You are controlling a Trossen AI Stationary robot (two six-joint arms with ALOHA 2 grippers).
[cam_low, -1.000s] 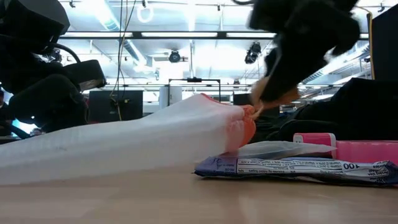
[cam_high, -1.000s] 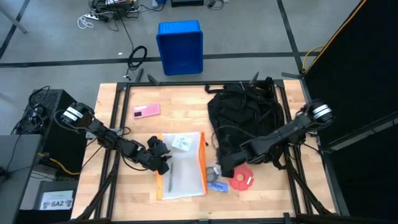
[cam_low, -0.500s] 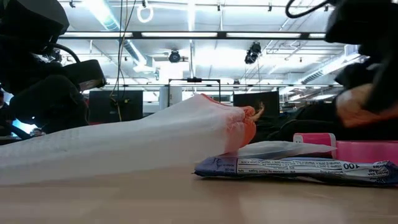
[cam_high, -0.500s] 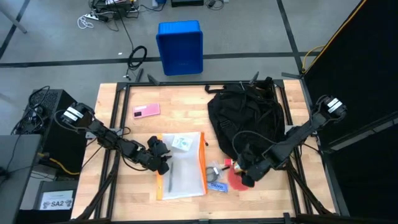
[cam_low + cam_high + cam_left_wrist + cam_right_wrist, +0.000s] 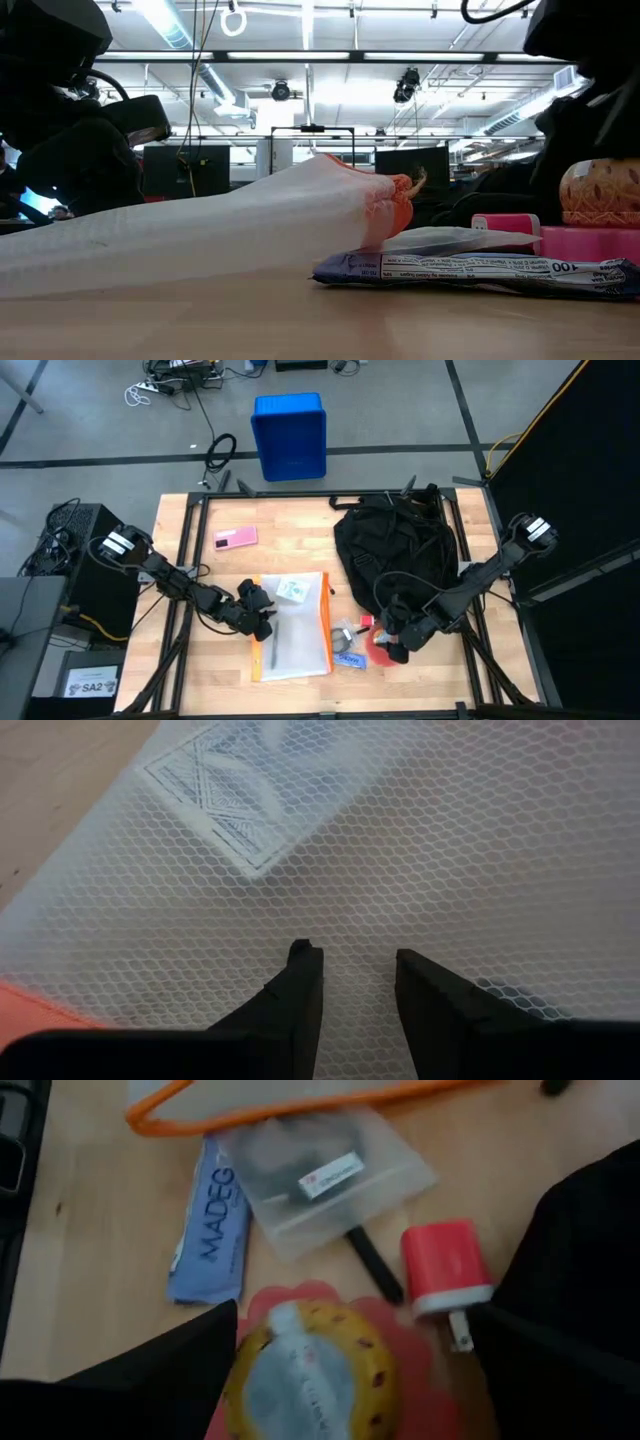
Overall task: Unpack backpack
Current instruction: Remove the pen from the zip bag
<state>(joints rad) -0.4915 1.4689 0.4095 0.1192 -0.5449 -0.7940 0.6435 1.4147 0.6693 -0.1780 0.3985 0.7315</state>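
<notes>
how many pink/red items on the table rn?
3: pink phone at the table's far left, red charger plug beside the backpack, pink lid under the yellow snack cup. More may be inside the backpack.

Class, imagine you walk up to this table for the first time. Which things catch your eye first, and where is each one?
The black backpack dominates the table's far right side. In front of it lies a cluster of unpacked bits: a red charger, a blue bar wrapper and a yellow-patterned cup on a pink lid, with the right tool open over the cup. To the left, a white mesh pouch with orange trim lies flat under the left tool.
</notes>
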